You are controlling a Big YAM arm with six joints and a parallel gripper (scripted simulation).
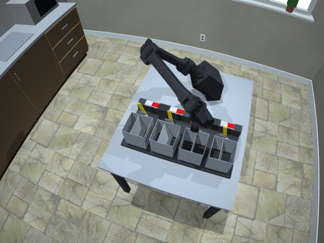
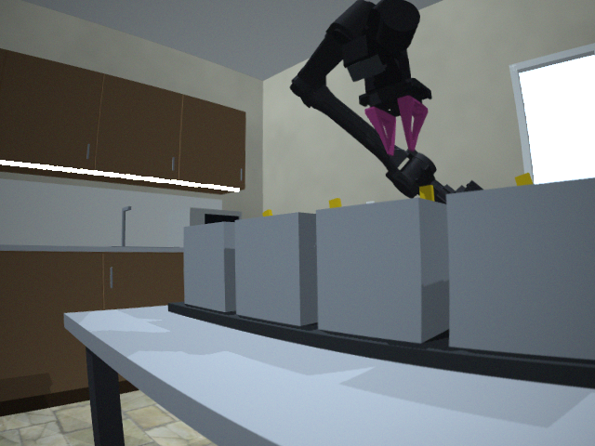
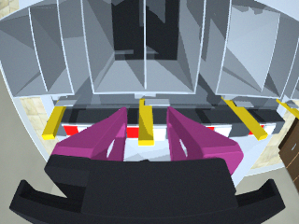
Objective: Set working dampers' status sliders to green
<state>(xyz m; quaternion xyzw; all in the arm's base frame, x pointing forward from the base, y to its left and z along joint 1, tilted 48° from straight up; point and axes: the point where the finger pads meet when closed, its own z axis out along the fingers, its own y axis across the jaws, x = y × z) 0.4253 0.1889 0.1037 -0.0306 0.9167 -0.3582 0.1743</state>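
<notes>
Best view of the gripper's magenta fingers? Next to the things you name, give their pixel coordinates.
Exterior: both magenta fingers [image 2: 381, 126] show whole, apart, above the grey boxes [image 2: 370, 273] [image 3: 145, 86]. Wrist: both, foreshortened, either side of a yellow lever [image 3: 146, 123]. Top: only magenta slivers beside the arm.

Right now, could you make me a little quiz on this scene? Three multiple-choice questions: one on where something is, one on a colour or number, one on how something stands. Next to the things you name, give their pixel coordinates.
1. Where is the potted plant?
A) On the windowsill
B) On the kitchen counter
C) Inside a damper

2. How many yellow levers are there?
A) Two
B) Four
C) Six

3. How do the gripper's fingers stand?
A) Pressed together
B) Clamped on a grey box
C) Apart, holding nothing

Answers:
1: A, as the plant [image 1: 289, 8] sits on the sill [image 1: 272, 9] below the window.
2: B, since four yellow levers [image 2: 427, 192] rise behind the four grey boxes [image 2: 367, 268].
3: C, since the gripper [image 2: 402, 152] [image 3: 147, 113] hangs above the levers with a gap between its magenta fingers [image 2: 412, 122].
</notes>
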